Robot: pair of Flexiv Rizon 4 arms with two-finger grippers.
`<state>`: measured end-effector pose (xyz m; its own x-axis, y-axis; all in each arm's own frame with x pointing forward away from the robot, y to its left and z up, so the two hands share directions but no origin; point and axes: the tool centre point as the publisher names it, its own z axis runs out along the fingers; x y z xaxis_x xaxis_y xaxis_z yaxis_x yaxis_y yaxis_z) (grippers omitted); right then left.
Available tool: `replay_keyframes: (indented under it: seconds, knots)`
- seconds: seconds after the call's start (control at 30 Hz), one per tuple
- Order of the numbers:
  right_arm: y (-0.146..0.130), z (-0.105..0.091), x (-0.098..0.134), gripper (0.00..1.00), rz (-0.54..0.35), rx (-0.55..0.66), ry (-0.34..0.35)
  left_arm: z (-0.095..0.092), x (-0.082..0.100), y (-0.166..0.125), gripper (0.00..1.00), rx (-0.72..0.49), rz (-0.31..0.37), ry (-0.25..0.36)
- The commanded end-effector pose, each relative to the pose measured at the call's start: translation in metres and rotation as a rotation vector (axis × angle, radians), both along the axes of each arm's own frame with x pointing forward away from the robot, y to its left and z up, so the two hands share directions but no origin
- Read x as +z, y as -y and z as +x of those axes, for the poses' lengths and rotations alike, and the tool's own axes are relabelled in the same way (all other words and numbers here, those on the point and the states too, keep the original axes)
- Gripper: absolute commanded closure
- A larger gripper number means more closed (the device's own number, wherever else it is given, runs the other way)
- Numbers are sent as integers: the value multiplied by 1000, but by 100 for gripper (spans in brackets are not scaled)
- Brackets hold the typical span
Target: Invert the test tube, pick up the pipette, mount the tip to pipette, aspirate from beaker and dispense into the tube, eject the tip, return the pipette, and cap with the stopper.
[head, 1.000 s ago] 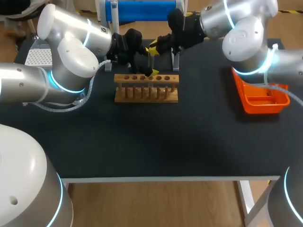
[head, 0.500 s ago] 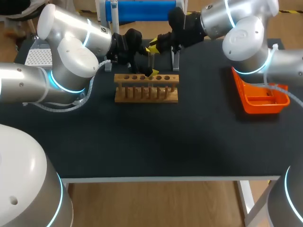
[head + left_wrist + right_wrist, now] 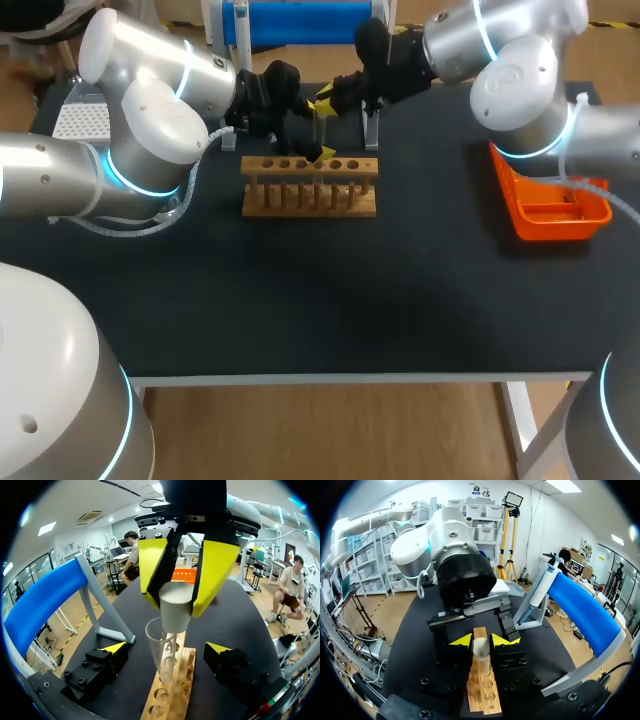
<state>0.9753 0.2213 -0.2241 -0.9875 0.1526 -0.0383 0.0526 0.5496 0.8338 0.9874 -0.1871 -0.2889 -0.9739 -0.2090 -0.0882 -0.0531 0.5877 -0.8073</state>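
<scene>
This is the last step: putting the stopper on. The wooden rack [image 3: 310, 187] sits on the worktop [image 3: 320, 300]. The test tube [image 3: 161, 655] stands upright in one hole of the rack. The right pincer [image 3: 481, 642] squeezes the white stopper [image 3: 175, 607] from two sides and holds it above the rack, right at the tube's mouth. I cannot tell if it is in yet. The left pincer [image 3: 166, 649] is low over the rack, with its fingers wide apart on both sides of the tube, not touching it. Next, I think the stopper needs a straight, gentle push down. Then the right pincer can let go.
</scene>
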Motion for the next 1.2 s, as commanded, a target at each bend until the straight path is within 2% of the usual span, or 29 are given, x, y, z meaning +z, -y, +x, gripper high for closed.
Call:
replay_keyframes:
  seconds: [0.03, 0.47, 0.83, 1.2]
  knots:
    - [1, 0, -1, 100, 3, -2, 2, 0, 1, 0, 0, -1, 2, -2]
    - [0, 0, 6, 100, -12, -9, 2, 0, 1, 0, 0, -1, 2, -2]
    - [-1, 1, -5, 100, -36, -12, -23, 0, 1, 0, 0, -1, 2, -2]
    - [1, 2, -5, 100, -22, -23, -16, 0, 1, 0, 0, -1, 2, -2]
